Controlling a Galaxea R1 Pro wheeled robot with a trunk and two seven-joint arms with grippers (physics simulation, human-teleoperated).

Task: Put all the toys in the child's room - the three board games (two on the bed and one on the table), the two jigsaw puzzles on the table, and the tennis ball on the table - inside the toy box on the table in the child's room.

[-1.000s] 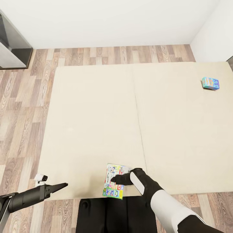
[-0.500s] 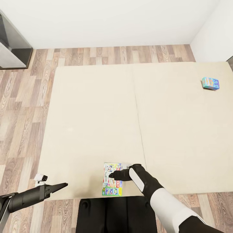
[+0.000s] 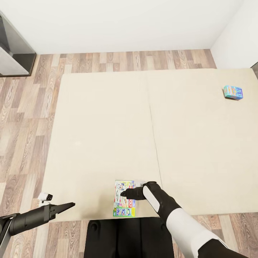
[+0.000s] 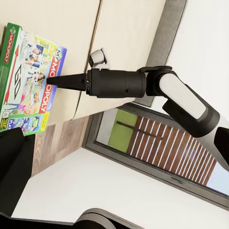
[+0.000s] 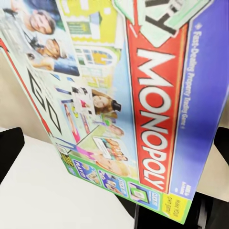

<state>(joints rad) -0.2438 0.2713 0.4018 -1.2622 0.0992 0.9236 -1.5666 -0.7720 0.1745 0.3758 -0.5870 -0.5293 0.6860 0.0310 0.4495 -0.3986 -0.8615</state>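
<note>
Bed (image 3: 107, 136): matt beige cloth, smooth. Floor (image 3: 21, 118) beside bed: wood-grain planks, low sheen. Monopoly box (image 3: 124, 199) in right gripper, above bed's near edge: glossy printed card. Right arm (image 3: 179, 222): smooth blk/white plastic.

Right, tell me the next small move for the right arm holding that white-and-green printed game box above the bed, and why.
Probably keep the right gripper's hold on the white-and-green printed Monopoly game box and carry it away from the bed. The box is held above the beige mattress's near edge, in the fingers, and the right wrist view shows it close between two dark fingertips, which looks grasped.
</note>
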